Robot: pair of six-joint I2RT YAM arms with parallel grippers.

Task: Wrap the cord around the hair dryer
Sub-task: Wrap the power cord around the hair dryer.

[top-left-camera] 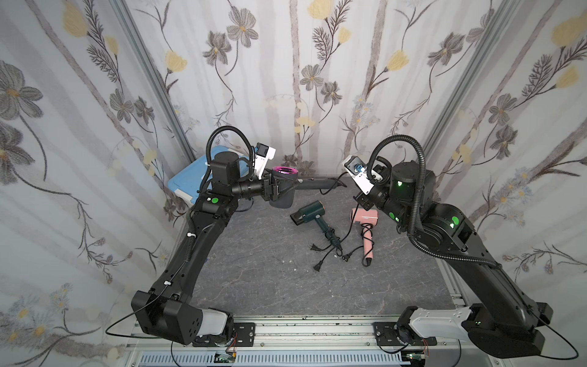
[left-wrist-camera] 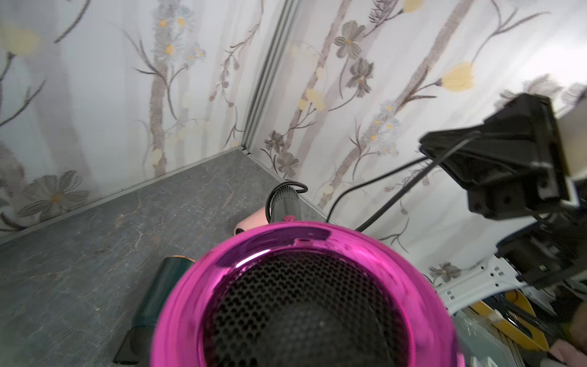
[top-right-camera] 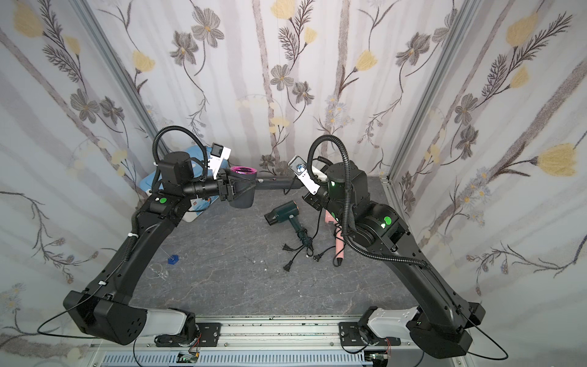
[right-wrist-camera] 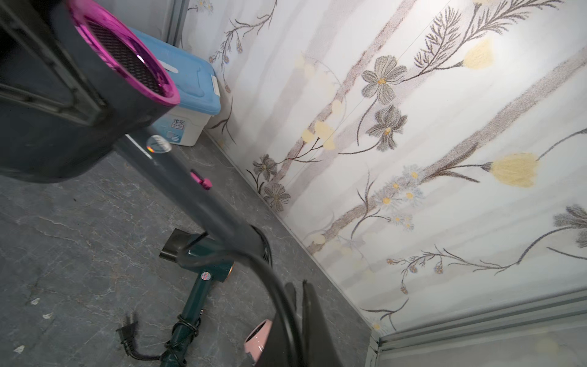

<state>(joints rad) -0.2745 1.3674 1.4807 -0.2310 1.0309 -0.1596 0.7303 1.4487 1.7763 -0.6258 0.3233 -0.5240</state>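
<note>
The dark grey hair dryer (top-left-camera: 281,198) (top-right-camera: 243,198) with a magenta rear ring is held above the table at the back. My left gripper (top-left-camera: 273,190) (top-right-camera: 229,190) is shut on its barrel; in the left wrist view the ring and grille (left-wrist-camera: 301,302) hide the jaws. Its handle (right-wrist-camera: 190,193) points toward my right arm. The black cord (top-left-camera: 327,191) (left-wrist-camera: 381,203) (right-wrist-camera: 279,292) leaves the handle's end and runs in a loose curve to my right gripper (top-left-camera: 360,200) (left-wrist-camera: 425,147) (right-wrist-camera: 300,305), which is shut on it.
A dark green hair dryer (top-left-camera: 306,216) and a pink one (top-left-camera: 365,219) lie on the grey table, cords wound on their handles, plugs (top-left-camera: 317,265) trailing forward. A blue-lidded box (top-left-camera: 190,181) stands at the back left corner. A small blue item (top-right-camera: 173,259) lies near the left arm.
</note>
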